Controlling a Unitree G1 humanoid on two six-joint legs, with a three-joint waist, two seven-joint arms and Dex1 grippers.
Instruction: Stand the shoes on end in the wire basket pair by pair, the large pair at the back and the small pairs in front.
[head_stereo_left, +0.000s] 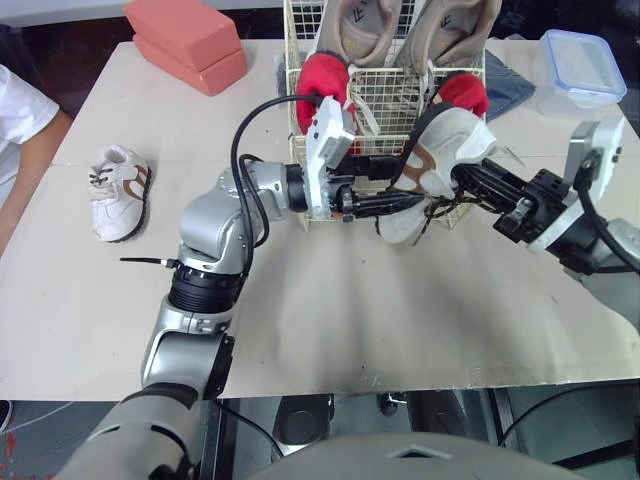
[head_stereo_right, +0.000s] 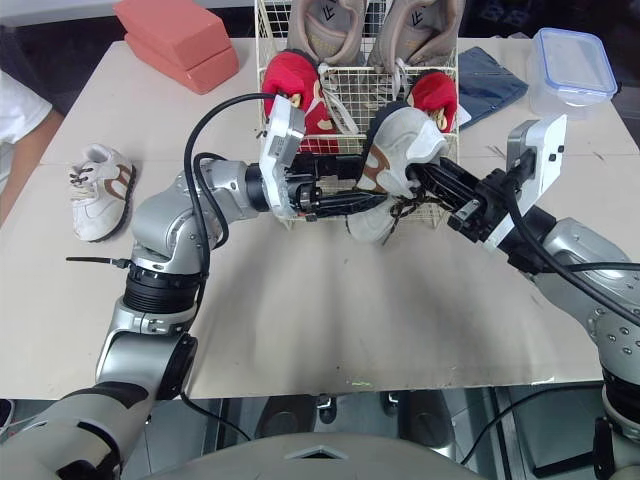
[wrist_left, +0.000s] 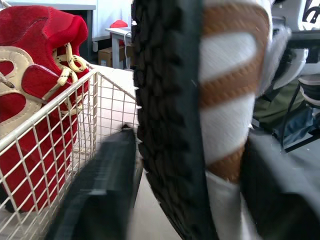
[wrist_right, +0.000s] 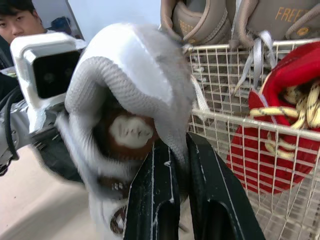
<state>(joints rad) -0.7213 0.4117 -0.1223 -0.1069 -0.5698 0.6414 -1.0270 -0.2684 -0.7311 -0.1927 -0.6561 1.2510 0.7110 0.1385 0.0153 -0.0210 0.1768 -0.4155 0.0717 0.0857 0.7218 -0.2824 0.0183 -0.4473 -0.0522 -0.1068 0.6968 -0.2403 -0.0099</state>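
A small white shoe with brown stripes (head_stereo_left: 445, 150) hangs in front of the wire basket (head_stereo_left: 390, 100), toe down. My right gripper (head_stereo_left: 466, 178) is shut on its heel collar; in the right wrist view its two fingers (wrist_right: 155, 190) pinch the collar. My left gripper (head_stereo_left: 392, 203) comes in from the left and is letting go of the toe end, with the black sole (wrist_left: 165, 115) between its fingers. Its mate (head_stereo_left: 118, 192) lies on the table at the left. Two large beige shoes (head_stereo_left: 365, 25) stand at the basket's back, with two red shoes (head_stereo_left: 322, 80) in front of them.
Pink blocks (head_stereo_left: 188, 42) lie at the back left. A lidded plastic box (head_stereo_left: 578, 72) and a blue cloth (head_stereo_left: 508, 85) sit right of the basket. A person's arm (head_stereo_left: 20, 130) rests at the table's left edge.
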